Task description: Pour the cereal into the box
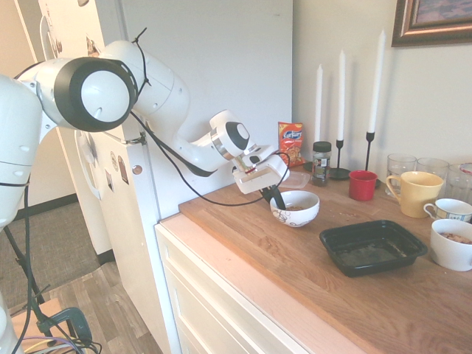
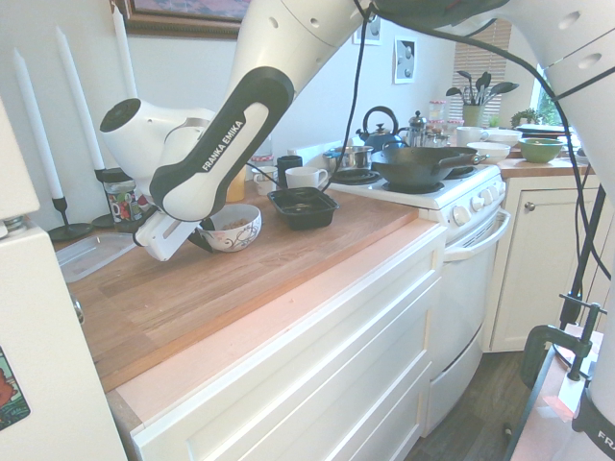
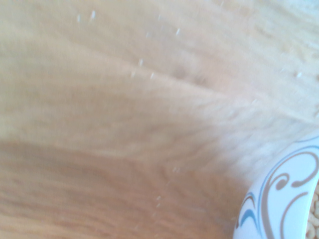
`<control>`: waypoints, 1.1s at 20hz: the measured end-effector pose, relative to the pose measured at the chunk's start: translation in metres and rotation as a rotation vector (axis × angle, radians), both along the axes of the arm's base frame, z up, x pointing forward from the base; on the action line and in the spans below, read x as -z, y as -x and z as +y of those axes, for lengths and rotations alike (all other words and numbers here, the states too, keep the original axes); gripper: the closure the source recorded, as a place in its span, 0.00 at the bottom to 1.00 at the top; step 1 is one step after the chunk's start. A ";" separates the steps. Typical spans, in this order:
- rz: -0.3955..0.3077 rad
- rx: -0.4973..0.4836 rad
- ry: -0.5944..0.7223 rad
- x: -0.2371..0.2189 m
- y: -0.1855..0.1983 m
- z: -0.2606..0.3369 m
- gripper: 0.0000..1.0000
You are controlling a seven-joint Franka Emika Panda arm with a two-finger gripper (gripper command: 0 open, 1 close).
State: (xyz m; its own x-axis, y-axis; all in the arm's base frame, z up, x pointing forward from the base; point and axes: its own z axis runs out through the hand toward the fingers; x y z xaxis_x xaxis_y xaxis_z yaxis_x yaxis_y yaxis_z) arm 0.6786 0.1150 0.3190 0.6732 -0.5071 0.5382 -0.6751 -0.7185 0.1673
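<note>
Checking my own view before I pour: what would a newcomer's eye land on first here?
Probably the white arm, its gripper closed on the rim of the patterned bowl on the counter, cereal inside. Next, the black box, dark against the wood between bowl and white cup. Then three tall white candles against the wall behind.
</note>
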 end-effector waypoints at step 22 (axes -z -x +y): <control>0.008 0.127 -0.602 -0.161 -0.030 -0.186 1.00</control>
